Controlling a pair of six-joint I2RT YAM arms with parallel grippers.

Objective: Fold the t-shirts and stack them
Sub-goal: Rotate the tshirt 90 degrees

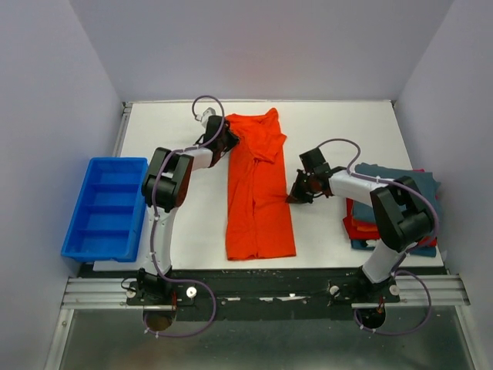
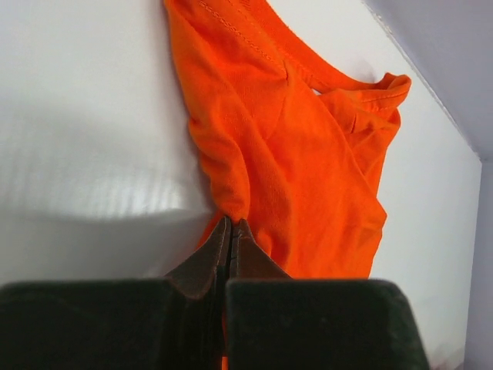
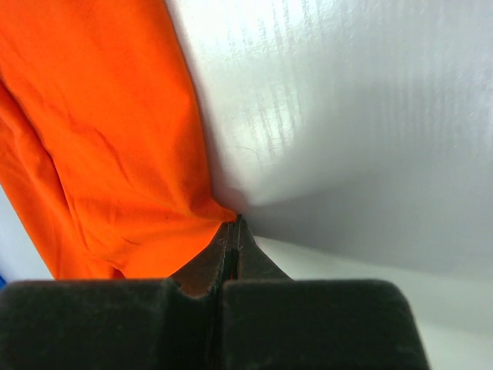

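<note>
We see the left end effector [image 2: 233,225] pinching the far left edge of the orange-red t-shirt [image 1: 258,200]. The right end effector [image 3: 235,223] pinches its right edge. It lies lengthwise on the table [image 1: 339,131].

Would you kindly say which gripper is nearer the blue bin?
Left. The left gripper pinches the orange shirt at its left edge, right of the bin; the right gripper pinches its right edge, farther off.
</note>
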